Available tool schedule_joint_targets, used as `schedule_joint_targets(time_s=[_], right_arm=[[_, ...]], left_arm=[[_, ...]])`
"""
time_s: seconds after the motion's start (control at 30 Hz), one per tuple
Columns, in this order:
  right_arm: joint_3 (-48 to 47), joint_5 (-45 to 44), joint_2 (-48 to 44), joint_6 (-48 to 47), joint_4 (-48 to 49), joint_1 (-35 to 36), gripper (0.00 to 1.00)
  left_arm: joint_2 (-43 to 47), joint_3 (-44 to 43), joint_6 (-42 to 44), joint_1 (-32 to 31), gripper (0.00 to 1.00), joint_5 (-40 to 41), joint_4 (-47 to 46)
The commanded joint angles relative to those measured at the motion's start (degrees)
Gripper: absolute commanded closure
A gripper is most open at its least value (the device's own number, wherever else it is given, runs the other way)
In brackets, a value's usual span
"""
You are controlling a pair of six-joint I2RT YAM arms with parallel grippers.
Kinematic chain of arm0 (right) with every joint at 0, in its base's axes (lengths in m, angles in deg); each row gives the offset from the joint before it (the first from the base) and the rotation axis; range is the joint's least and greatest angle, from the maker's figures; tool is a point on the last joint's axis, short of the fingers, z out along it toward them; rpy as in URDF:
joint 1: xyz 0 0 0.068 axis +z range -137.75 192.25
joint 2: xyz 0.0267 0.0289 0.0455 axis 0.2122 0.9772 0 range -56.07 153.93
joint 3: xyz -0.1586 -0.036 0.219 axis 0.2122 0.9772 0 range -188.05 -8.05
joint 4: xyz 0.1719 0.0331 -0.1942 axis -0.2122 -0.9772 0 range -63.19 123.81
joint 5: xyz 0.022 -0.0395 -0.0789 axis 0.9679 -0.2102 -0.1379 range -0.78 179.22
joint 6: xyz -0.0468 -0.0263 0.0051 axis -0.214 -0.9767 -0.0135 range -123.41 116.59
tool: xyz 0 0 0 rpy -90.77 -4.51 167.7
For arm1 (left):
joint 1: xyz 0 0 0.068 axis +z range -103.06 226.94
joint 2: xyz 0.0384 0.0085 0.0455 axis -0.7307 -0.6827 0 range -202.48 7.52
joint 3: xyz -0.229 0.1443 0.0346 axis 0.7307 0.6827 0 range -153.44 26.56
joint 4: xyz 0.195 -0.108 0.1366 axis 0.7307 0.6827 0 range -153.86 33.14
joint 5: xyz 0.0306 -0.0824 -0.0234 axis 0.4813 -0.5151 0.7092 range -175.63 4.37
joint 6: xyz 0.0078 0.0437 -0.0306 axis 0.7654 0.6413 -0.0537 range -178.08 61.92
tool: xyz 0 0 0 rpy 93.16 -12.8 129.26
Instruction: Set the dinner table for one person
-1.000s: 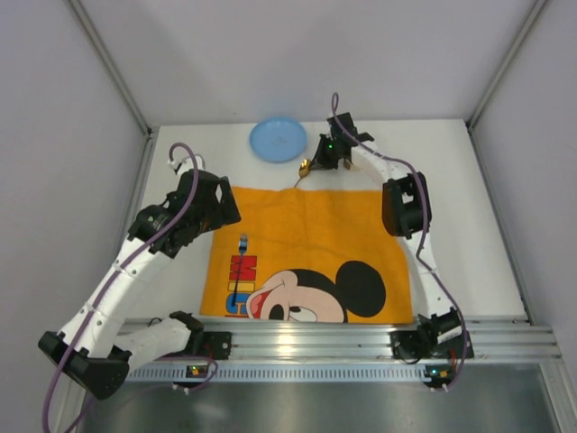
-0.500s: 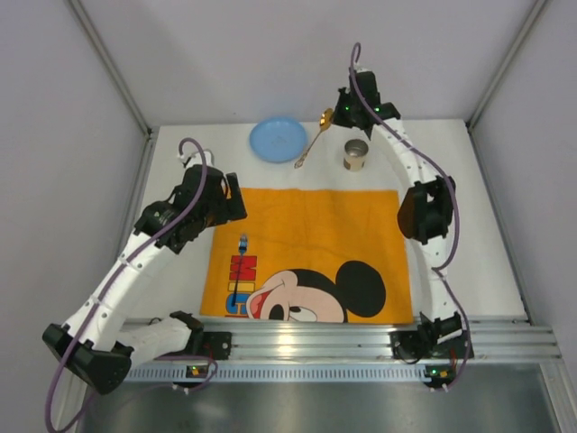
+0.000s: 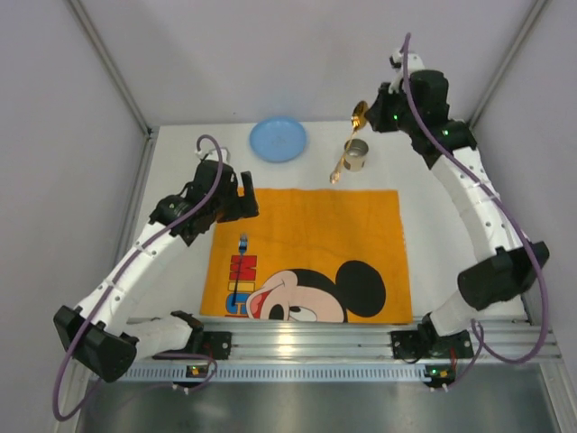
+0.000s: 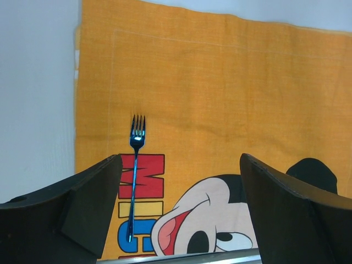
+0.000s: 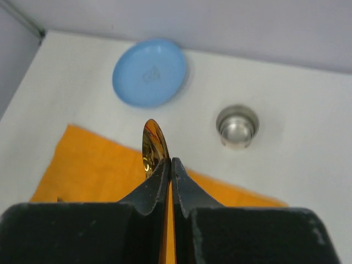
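Note:
My right gripper [image 5: 171,162] is shut on a gold spoon [image 5: 153,144], pinching its handle just behind the bowl. It holds the spoon [image 3: 360,112] in the air at the back of the dinner table [image 3: 469,207], bowl up and handle slanting down past a metal cup [image 3: 356,155]. A blue fork [image 4: 135,170] lies on the left part of the orange cartoon-mouse placemat [image 3: 306,225]. Above the placemat's left edge my left gripper [image 4: 180,159] hangs open and holds nothing. The fork [image 3: 240,271] lies just below and in front of its fingers.
A round blue plate [image 3: 278,140] sits on the white tabletop behind the placemat, left of the cup [image 5: 237,126]. In the right wrist view the plate [image 5: 149,71] shows at the upper left of centre. Grey walls close in the table; an aluminium rail [image 3: 361,338] runs along the near edge.
My right arm has lifted the spoon off the table and swung up and to the right, uncovering the metal cup. The left arm has edged right toward the placemat, still open.

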Motion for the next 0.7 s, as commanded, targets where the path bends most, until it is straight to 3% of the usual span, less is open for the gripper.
schedule_joint_targets(time_s=[0.0,0.23,0.67], right_arm=[[14.2,9.45,-6.91,-5.81,-1.83,-1.01,1.0],[32.49,9.64,-12.82,-11.26,-11.24,-1.63,1.0],[48.24,4.73,-15.64,-7.66,-7.47,-0.75,1.0]], left_arm=[[-0.41,0.9,1.47,0.08,0.07,-2.86,-4.1],[-1.2,1.95,1.91,-0.01,0.07,-6.38,-4.45],[0.29,3.36,0.07,-0.01,0.08,-7.43,-3.84]])
